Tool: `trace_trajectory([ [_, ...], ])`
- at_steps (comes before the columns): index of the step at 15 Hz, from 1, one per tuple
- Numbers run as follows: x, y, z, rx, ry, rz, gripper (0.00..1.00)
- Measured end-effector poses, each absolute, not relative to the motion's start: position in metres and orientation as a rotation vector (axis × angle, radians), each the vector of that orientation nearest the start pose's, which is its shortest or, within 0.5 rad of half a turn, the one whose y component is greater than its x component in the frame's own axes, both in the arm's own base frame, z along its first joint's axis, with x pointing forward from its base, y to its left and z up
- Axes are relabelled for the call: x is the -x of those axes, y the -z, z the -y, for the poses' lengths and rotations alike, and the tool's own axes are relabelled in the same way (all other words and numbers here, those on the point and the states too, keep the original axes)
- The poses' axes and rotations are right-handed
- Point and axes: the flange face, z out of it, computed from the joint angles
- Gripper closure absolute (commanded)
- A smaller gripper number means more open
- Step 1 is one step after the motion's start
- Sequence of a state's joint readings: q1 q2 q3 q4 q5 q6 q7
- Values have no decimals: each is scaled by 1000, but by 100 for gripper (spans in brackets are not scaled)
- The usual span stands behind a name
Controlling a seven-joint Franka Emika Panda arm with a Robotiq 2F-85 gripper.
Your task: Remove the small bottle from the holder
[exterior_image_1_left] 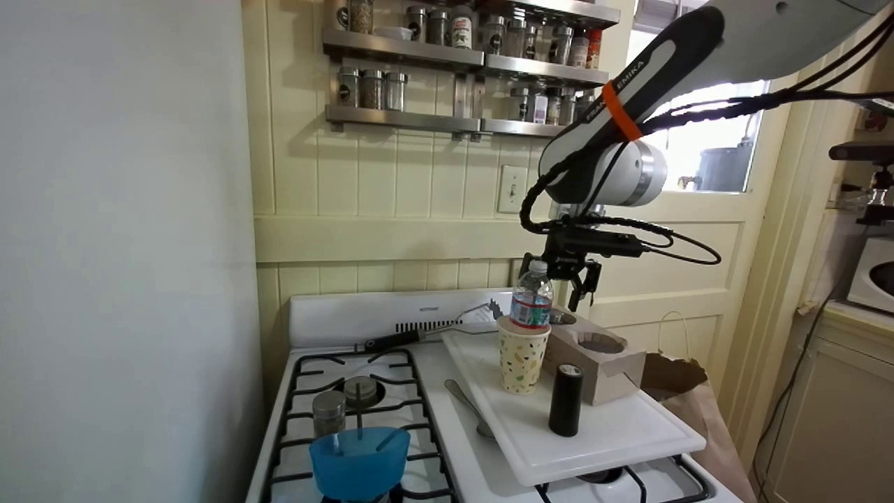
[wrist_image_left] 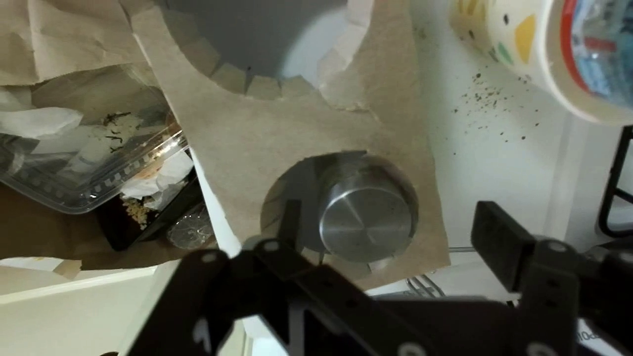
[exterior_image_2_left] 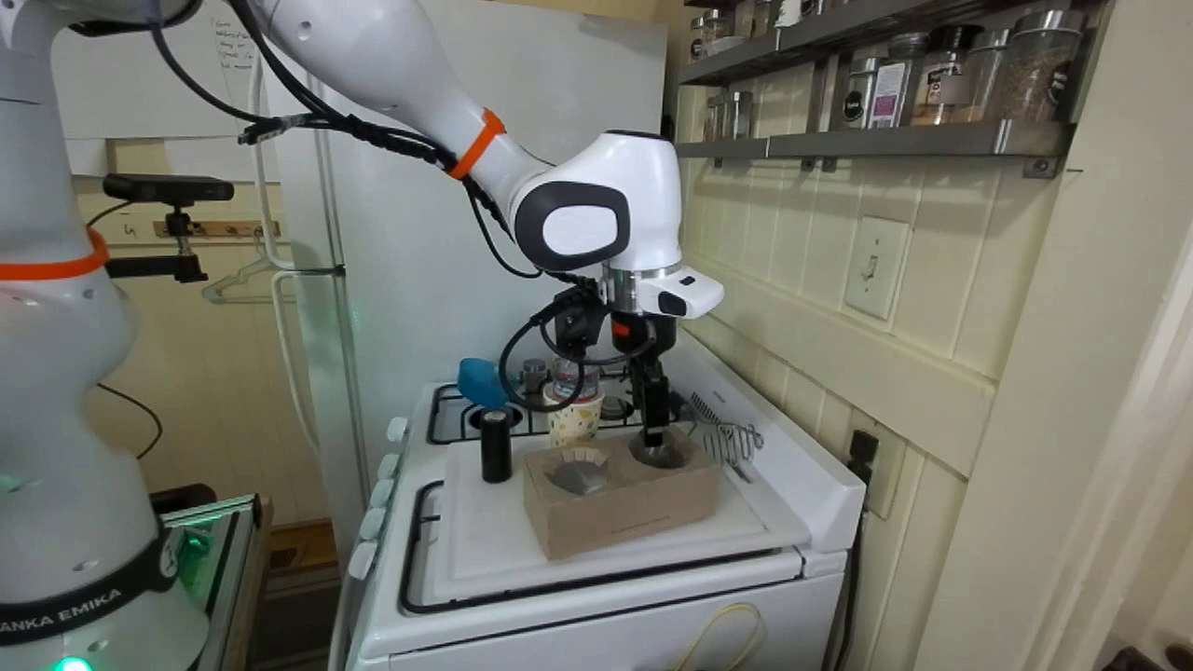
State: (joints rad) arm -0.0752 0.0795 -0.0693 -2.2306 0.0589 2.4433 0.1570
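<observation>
In an exterior view, can see the bottle (exterior_image_1_left: 532, 299) right of centre in the frame, standing roughly upright in the mouth of the cup (exterior_image_1_left: 522, 360), with cap, shoulder and label above the rim. Would judge it light, thin-walled and slippery, liable to buckle under a hard squeeze; cannot tell how full. Best take hold at cap or neck and draw straight up, minding the cup: light too by its look, and apt to ride up or topple.

In the wrist view, find the pincer (wrist_image_left: 388, 222) along the bottom of the frame, with pads (wrist_image_left: 499, 247) far apart, pinching nothing and with no contact to be seen. Between them, see the metal top of a jar (wrist_image_left: 366, 225) sunk in a hole of the box (wrist_image_left: 277, 128); cannot tell how far below. Find bottle and cup well off, at the upper right edge. Given this placing, must allow for another reading, jar as small bottle and box as holder: probably hard, smooth, heavier for its size, best taken squarely round the top, without crushing the soft card.

In an exterior view, see the pincer near the centre of the frame, pointing down at the right-hand hole of the box; cannot tell whether inside its rim. Make out the bottle to the left in the frame, partly hidden, in the cup.
</observation>
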Motion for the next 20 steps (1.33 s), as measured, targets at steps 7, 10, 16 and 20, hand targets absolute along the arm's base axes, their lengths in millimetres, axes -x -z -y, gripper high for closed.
trace_trajectory([
  [7, -548, -338, 87, 3046, 273, -560, 31],
  [10, -548, -334, 87, 3048, 262, -561, 58],
  [16, -548, -332, 87, 3047, 255, -566, 75],
  [20, -549, -340, 88, 3042, 277, -576, 75],
])
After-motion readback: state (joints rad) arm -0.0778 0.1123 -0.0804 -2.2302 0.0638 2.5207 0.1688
